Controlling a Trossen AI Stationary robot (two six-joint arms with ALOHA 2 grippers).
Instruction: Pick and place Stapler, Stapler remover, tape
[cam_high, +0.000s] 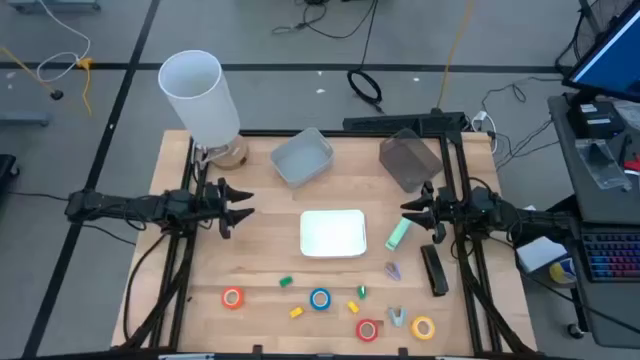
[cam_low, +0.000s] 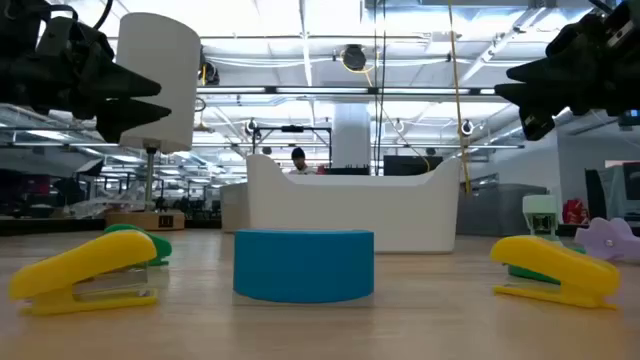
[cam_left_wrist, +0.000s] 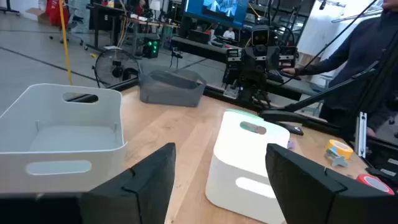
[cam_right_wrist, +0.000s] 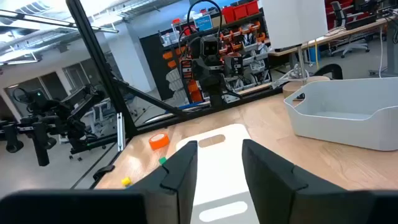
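Between the two grippers, at the middle of the wooden table (cam_high: 260, 215), sits a white bin (cam_high: 333, 234), with the left gripper (cam_high: 243, 204) held above the table on one side of it and the right gripper (cam_high: 408, 215) on the other, both pointing inward at it. The left gripper's fingers stand wide apart and hold nothing; the right gripper's fingers are also parted, less widely, with nothing between them. Just below the right gripper's tips lies a pale green stapler (cam_high: 398, 235), and a black stapler (cam_high: 434, 269) lies beside that arm's wrist. Nearer the table's front edge, well apart from both grippers, lie the tape rolls: the orange tape (cam_high: 232, 297), the blue tape (cam_high: 320, 298), the red tape (cam_high: 367, 329) and the yellow tape (cam_high: 423, 327). Beyond the grippers stand a light grey bin (cam_high: 302, 157) and a dark grey bin (cam_high: 410, 159).
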